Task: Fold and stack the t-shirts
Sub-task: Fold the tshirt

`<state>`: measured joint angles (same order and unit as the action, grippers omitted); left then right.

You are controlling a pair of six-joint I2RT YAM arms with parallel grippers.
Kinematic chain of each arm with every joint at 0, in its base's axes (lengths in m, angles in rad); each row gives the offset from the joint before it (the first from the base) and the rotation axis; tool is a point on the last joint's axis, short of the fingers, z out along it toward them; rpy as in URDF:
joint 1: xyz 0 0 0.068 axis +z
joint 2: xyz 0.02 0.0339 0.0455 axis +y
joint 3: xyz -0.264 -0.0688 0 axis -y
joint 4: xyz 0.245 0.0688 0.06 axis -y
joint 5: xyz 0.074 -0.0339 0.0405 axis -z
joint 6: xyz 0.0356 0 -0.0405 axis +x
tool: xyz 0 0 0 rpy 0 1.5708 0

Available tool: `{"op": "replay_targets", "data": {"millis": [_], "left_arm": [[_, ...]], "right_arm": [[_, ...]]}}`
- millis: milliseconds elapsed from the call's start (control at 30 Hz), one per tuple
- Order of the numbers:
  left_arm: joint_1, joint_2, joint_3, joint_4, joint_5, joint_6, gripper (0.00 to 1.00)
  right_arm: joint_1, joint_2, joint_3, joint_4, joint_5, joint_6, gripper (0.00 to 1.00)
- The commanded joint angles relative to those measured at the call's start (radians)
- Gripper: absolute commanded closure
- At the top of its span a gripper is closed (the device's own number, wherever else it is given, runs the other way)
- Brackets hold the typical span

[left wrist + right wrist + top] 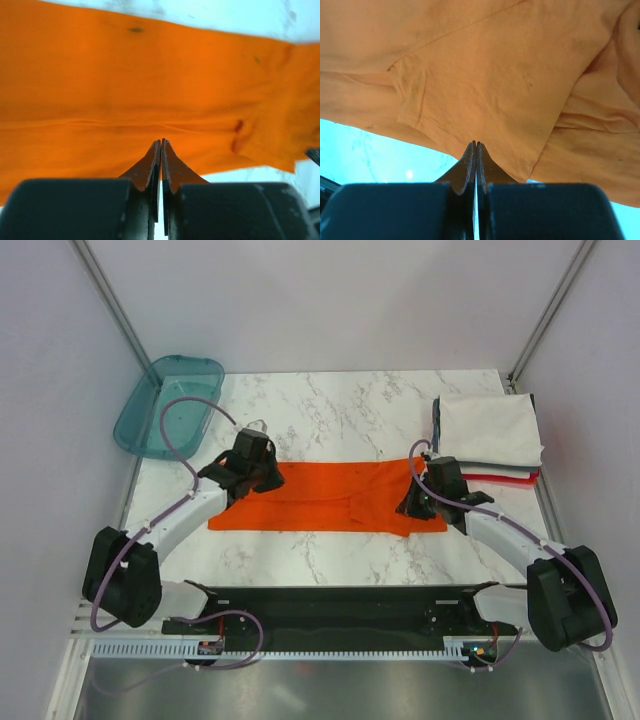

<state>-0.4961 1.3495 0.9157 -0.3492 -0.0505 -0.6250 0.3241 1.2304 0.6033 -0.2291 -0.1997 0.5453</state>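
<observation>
Soft orange shirt (330,497), a long flat band mid-frame; left gripper (161,143) and right gripper (475,144), jaws together, at its ends.

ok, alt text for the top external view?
Orange t-shirt folded into a long strip on a marble table, left arm's fingers at one end, right arm's fingers at the other. Folded shirts stacked far right, teal tray far left.

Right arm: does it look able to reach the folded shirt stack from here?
Probably yes: the folded shirt stack sits just beyond the right gripper, on its own side of the table, and nothing stands between them.
</observation>
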Motion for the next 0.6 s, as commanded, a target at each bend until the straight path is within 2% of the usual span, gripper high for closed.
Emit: {"op": "replay_targets", "data": {"millis": [0, 200, 367, 567], "left_arm": [[0.085, 0.016, -0.002, -0.016, -0.048, 0.076, 0.98], [0.155, 0.137, 0.1, -0.048, -0.155, 0.117, 0.98], [0.192, 0.259, 0.163, -0.05, -0.127, 0.056, 0.98], [0.241, 0.396, 0.219, -0.05, -0.06, 0.061, 0.98]], "right_arm": [[0.006, 0.018, 0.039, 0.013, 0.036, -0.018, 1.0], [0.01, 0.072, 0.056, 0.008, 0.057, -0.038, 1.0], [0.023, 0.125, 0.102, -0.001, 0.092, -0.035, 1.0], [0.027, 0.172, 0.136, -0.004, 0.138, -0.041, 1.0]]}}
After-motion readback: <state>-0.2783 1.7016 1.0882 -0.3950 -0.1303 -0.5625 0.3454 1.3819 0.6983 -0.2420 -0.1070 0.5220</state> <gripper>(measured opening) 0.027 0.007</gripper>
